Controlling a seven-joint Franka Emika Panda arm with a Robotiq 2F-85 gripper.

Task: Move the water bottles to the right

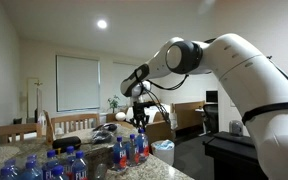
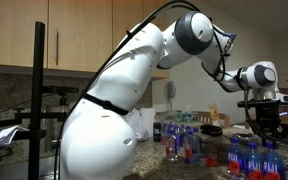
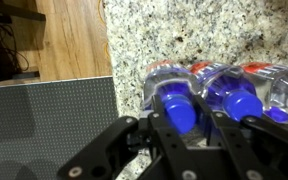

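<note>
My gripper (image 3: 184,128) is low over the upright water bottles (image 1: 134,148) on the granite counter (image 3: 174,35).
The bottles stand with their long axis vertical, blue caps pointing up toward my wrist camera. One blue cap (image 3: 179,108) lies between the two dark fingers (image 3: 134,140), and the other bottles stand in a row just beside it. The fingers are apart by about one cap width. I cannot tell if they press it. In both exterior views the gripper hangs directly above the group.

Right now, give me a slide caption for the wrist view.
Gripper fingers flank one blue-capped water bottle, with more bottles beside it, on the speckled granite countertop.
</note>
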